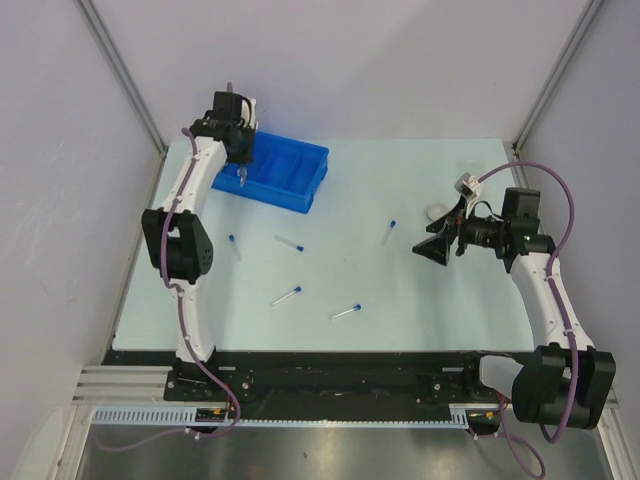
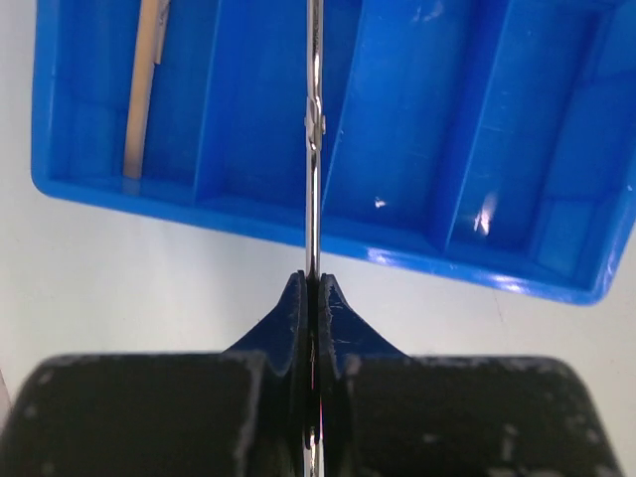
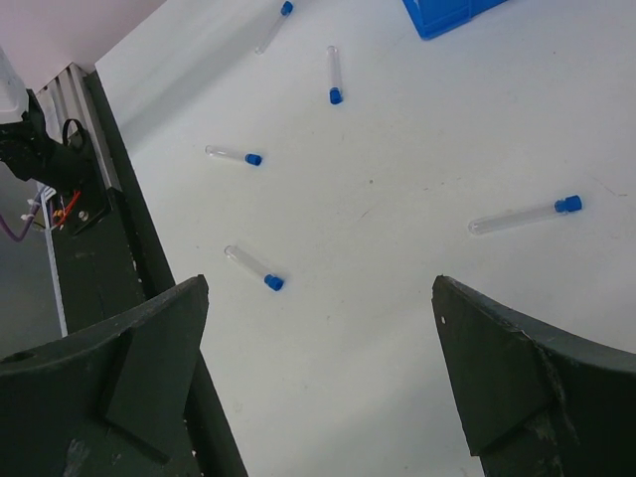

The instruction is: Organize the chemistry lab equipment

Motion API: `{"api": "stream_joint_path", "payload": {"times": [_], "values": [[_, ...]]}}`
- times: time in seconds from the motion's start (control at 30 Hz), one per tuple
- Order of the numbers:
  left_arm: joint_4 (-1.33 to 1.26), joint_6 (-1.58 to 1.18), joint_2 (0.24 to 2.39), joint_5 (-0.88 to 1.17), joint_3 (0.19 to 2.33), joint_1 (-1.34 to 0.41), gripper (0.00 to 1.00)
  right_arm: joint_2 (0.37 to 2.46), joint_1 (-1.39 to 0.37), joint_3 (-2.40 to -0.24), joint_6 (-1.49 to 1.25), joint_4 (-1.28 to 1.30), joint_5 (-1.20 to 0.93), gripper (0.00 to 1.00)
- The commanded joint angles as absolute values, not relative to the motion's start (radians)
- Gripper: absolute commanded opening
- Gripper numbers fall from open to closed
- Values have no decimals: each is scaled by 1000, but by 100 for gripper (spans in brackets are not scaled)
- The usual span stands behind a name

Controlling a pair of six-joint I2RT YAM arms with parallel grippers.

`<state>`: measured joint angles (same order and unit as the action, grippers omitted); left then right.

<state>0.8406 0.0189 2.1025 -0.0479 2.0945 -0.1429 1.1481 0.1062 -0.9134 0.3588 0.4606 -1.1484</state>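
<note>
My left gripper is over the near edge of the blue bin, shut on the thin metal tongs. The tongs run edge-on from the gripper over a middle compartment. A flat wooden stick lies in the bin's left compartment. Several clear blue-capped tubes lie loose on the table, among them three. My right gripper is open and empty above the table, next to the small white dish. In the right wrist view a tube lies ahead. The tube rack and the brown-handled tool are out of view.
The blue bin stands at the back left, and its corner shows in the right wrist view. More tubes lie near the left arm and mid-right. The black front rail borders the near edge.
</note>
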Motion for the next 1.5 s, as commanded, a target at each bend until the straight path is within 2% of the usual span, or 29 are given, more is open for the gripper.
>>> {"api": "stream_joint_path", "payload": {"times": [0.0,0.33,0.9,1.13,1.33,1.47], "values": [[925,101,2173,-66,2264,-129,0,1126,112,-910,385,477,-1154,100],[910,94,2238,-66,2258,-110,1,1131,123,-910,385,477,-1160,100],[897,71,2286,-49,2270,-91,10,1146,155,-911,383,480,-1177,100],[894,43,2237,-55,2276,-83,30,1146,166,-910,387,483,-1177,100],[876,20,2129,-64,2270,-80,41,1140,187,-910,408,494,-1180,100],[777,17,1949,-89,2131,-80,52,1121,213,-911,449,514,-1177,100]]}}
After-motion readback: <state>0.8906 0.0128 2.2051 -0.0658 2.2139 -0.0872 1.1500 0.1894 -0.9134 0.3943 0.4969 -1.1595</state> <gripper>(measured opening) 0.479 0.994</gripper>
